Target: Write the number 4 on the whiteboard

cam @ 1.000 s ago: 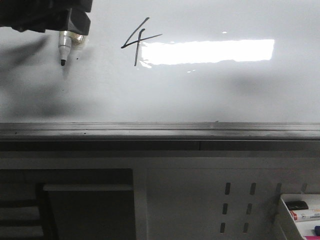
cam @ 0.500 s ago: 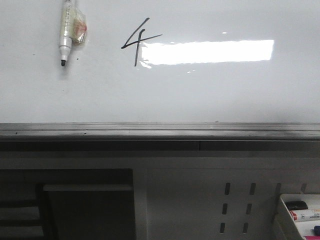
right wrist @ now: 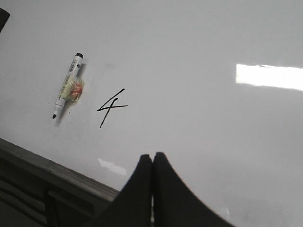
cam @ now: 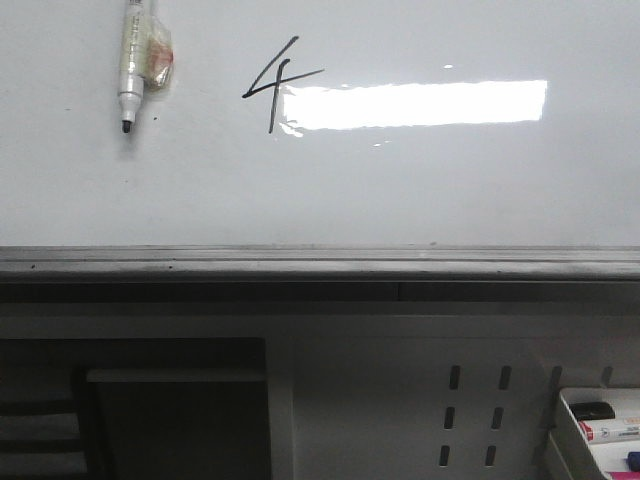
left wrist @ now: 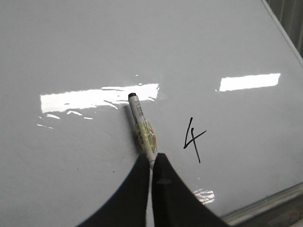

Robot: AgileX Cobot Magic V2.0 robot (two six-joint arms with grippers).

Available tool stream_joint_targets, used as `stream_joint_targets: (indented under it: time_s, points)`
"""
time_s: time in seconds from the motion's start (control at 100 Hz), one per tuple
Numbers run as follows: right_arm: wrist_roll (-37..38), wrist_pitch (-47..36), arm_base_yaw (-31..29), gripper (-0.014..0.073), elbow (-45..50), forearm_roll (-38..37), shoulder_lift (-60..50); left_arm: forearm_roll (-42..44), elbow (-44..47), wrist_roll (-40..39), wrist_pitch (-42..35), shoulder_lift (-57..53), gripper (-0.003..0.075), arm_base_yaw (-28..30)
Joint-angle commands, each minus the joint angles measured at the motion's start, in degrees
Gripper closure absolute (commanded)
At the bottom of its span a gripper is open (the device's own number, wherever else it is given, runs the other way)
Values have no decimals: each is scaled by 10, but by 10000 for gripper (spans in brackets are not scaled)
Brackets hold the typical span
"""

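progress: number 4 (cam: 277, 83) drawn on whiteboard (cam: 400, 190), beside glare | marker (cam: 129, 75) lies uncapped on board, released | left gripper (left wrist: 151, 163) closed, empty | right gripper (right wrist: 152, 161) closed, empty | left: nothing apparent

Marker (right wrist: 68, 85) lies beside the number 4 (right wrist: 111, 108).
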Motion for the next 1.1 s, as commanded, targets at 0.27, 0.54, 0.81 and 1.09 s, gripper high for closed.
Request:
stream_joint_targets:
  time_s: [0.27,0.54,0.81,1.09]
  points:
    - [-10,-41,-3,659,30,22,-28,8,-6,-1,-18,-22,741,0]
    - [-10,-44,-3,659,30,22,-28,8,-6,-1,-18,-22,741,0]
    - [-10,-44,-3,659,30,22,-28,8,-6,-1,-18,-22,741,0]
    - [-10,-44,-3,659,30,22,-28,9,-6,-1,-23,-22,741,0]
